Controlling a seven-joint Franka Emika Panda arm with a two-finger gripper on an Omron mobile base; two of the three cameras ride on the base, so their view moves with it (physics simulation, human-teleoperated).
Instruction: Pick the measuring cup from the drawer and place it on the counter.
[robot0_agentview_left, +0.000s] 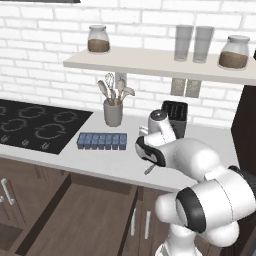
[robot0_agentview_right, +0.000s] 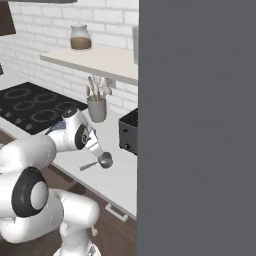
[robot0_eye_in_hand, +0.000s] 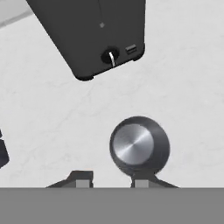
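Nearest us, the gripper (robot0_eye_in_hand: 109, 178) stands slightly open above the counter (robot0_eye_in_hand: 52, 122), holding nothing that we can see. Just past its fingertips we find one measuring cup (robot0_eye_in_hand: 139, 146), small, round and shiny grey, resting on that counter. Beyond it sits one black toaster (robot0_eye_in_hand: 94, 35).

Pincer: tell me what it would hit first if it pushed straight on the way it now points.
Probably the counter itself: the pincer points down at it, fingertips apart, with the measuring cup resting just ahead of one tip. Depth is unclear.
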